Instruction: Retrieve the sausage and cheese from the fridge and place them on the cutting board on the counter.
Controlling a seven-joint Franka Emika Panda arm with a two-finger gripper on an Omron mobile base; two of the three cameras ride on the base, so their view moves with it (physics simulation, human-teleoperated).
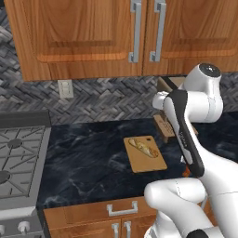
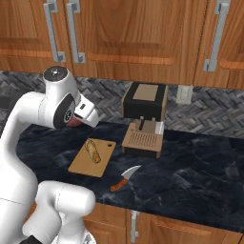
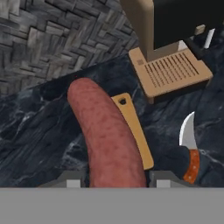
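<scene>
In the hand view my gripper (image 3: 116, 179) is shut on the sausage (image 3: 107, 135), a reddish-brown curved link that rises between the two fingertips (image 3: 72, 180). Below it lies the light-brown cutting board (image 3: 136, 131) on the dark marbled counter (image 3: 39, 131). From the base, the cutting board (image 1: 148, 160) carries a pale tan bread-like item (image 1: 143, 147). The hand hangs high above the counter (image 2: 190, 176). The cheese and the fridge are out of view.
A knife (image 2: 125, 178) with an orange handle lies on the counter right of the board. A coffee machine (image 2: 144, 119) on a brown base stands behind it. A stove (image 1: 18, 158) sits at the far left. Wooden cabinets (image 1: 93, 32) hang overhead.
</scene>
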